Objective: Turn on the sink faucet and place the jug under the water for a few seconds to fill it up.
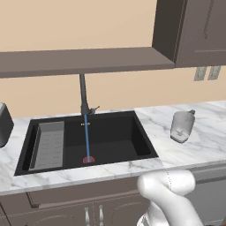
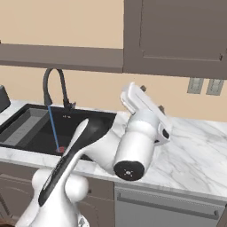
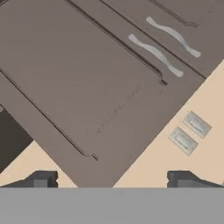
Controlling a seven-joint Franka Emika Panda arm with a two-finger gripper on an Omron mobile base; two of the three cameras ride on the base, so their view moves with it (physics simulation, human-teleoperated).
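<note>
The dark gooseneck sink faucet stands behind the black sink. A thin blue stream of water falls straight onto the red drain. The pale translucent jug stands upright on the marble counter right of the sink, apart from the water. My gripper is raised over the counter and points up at the wall cabinets. It is open with nothing between its fingertips. In the right base view my arm hides the jug.
A grey ribbed tray lies in the sink's left part. A dark appliance sits at the counter's left end. A shelf and wall cabinets hang overhead. Wall outlets are at the right.
</note>
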